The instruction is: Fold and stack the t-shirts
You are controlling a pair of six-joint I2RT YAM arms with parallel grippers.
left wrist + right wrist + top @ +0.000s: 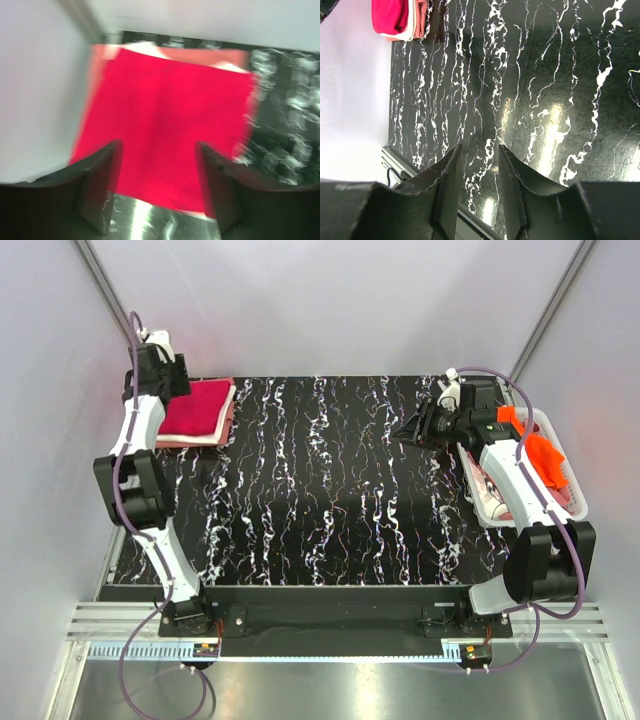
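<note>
Red shirt folded, both arms empty

The red t-shirt (195,408) lies folded at the far left corner of the dark surface (330,490). The left fingers (97,190) are wide apart above it, holding nothing. The right fingers (447,185) have a narrow gap, empty. An orange t-shirt (540,455) sits in the basket (578,502).

- Top view: bright, even, diffuse light. White walls (330,300) read pale, shadows are faint, focus is sharp across the frame.
- Table (330,500), glossy black: only a mild sheen from above.
- Left wrist view: heavy blur throughout. The crimson shirt (170,125) has smeared edges, the table veining is streaked at right, and a white glare streak sits at the bottom.
- Left gripper (157,147): dark, soft-edged.
- Right wrist view: crisp veining, with elongated glare patches mid-frame.
- Right gripper (480,148): near the lens, underlit, slightly soft.
</note>
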